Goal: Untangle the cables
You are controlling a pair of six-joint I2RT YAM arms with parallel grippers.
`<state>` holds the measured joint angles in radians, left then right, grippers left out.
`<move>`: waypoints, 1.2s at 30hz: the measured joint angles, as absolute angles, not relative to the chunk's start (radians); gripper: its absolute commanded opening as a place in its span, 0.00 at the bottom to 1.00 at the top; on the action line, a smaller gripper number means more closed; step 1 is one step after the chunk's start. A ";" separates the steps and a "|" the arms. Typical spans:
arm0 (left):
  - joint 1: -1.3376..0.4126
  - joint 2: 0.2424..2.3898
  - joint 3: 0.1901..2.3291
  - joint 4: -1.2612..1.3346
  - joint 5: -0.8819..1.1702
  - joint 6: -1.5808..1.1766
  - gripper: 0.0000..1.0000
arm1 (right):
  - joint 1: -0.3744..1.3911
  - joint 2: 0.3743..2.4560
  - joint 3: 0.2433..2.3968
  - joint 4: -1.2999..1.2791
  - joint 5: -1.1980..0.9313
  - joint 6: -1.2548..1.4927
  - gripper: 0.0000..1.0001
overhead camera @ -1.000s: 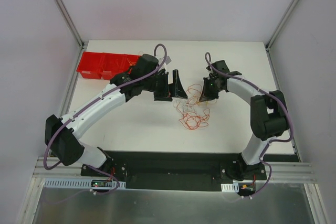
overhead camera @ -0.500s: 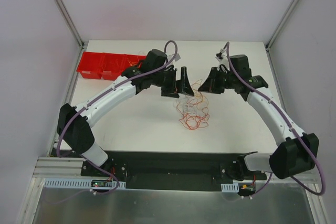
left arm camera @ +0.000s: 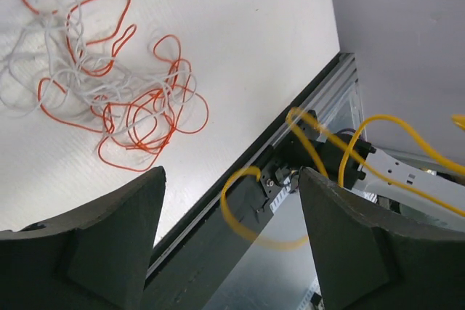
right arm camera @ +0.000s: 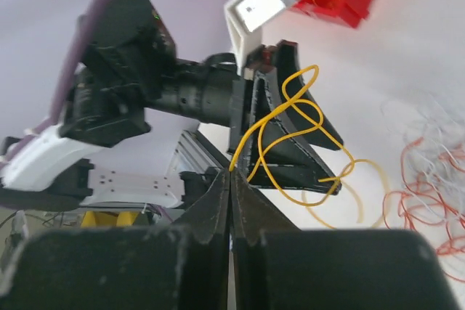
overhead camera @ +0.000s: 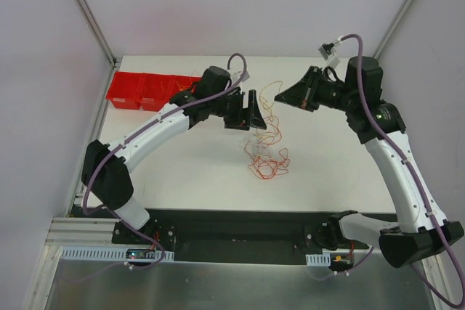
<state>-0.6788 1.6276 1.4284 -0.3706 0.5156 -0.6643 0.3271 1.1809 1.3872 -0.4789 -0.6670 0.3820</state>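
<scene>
**yellow wire held up off the tangle**

a tangle of very thin, curly red, orange and white cables (overhead camera: 266,159) lay in loose loops on the white counter (overhead camera: 182,172). it sat about the middle of the counter, on the near side of both end effectors. in the left wrist view the heap lay flat on the surface, with red-orange loops laced through a paler white knot.

the right end effector (right arm camera: 231,178) was clenched. its two black fingers (right arm camera: 203,215) were pressed flat together, with the end of a thin, curly yellow wire (left arm camera: 224,205) pinched at their tips. in the overhead view that arm stood high over the right part of the counter, and its end effector pointed left toward the other arm. the yellow wire ran out from the pinch in a few open curls and hung down toward the heap. whether its lower end was caught in the tangle could not be told.

the left end effector (left arm camera: 231,179) was released, its dark wedge-shaped fingers (left arm camera: 94,245) standing well apart. it sat near the right one, above the far edge of the heap. a loop of the yellow wire passed through the gap between those fingers, blurred in that arm's own view. as far as could be seen, it touched neither finger.

a row of red plastic bins (overhead camera: 142,91) stood at the far left corner of the counter, well apart from the cables. the right wrist view showed a few thin yellowish strands lying inside one of them.
</scene>
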 measured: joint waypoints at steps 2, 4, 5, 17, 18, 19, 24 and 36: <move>-0.678 1.589 1.420 -0.329 0.513 -0.645 0.72 | 0.327 1.169 1.427 -0.444 -0.681 0.414 0.00; -0.679 1.525 1.396 -0.274 0.511 -0.631 0.73 | 0.327 1.156 1.462 -0.386 -0.699 0.451 0.00; -0.679 1.493 1.382 -0.250 0.511 -0.626 0.75 | 0.327 1.151 1.477 -0.353 -0.707 0.469 0.00; -0.664 0.932 1.101 -0.023 0.295 -0.539 0.99 | 0.426 1.185 1.453 -0.102 -0.820 0.561 0.00; -0.659 0.911 1.094 -0.026 0.273 -0.541 0.99 | 0.442 1.198 1.439 -0.102 -0.828 0.558 0.01; -0.654 0.899 1.091 -0.028 0.256 -0.543 0.99 | 0.456 1.209 1.429 -0.104 -0.836 0.554 0.00; -0.640 0.931 1.104 -0.059 0.244 -0.550 0.92 | 0.505 1.239 1.379 -0.119 -0.875 0.538 0.01; -0.640 1.098 1.140 -0.204 0.365 -0.574 0.74 | 0.553 1.242 1.329 -0.121 -0.956 0.530 0.00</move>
